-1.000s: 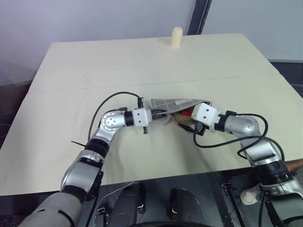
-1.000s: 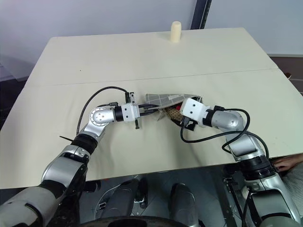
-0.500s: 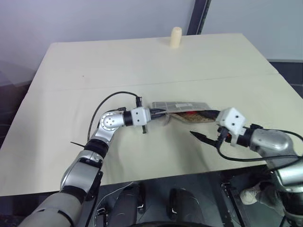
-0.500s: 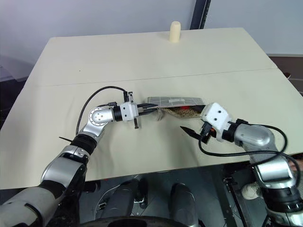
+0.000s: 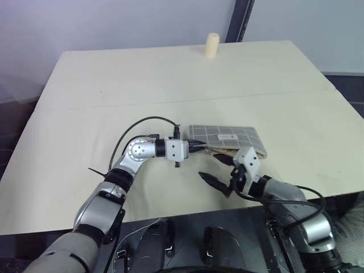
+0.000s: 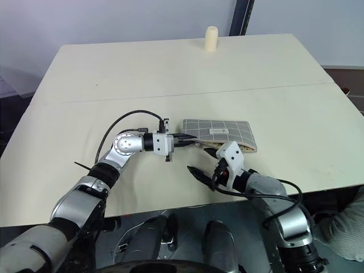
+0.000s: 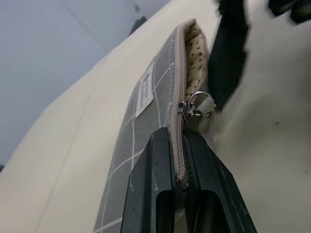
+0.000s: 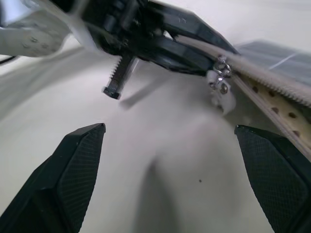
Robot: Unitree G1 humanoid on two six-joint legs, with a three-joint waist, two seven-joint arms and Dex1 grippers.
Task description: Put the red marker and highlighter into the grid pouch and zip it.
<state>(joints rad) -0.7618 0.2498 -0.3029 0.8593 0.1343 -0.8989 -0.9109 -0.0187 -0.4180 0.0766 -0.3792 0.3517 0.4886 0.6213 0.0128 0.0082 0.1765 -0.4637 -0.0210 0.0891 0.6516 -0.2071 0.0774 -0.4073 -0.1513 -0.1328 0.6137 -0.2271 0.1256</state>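
left gripper: clamped on pouch zipper end | right gripper: spread wide, empty, just beside pouch's open mouth

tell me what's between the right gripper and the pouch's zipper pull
Nothing: in the right wrist view, bare table runs from the open right gripper to the zipper pull on the grid pouch, beside the shut left gripper.
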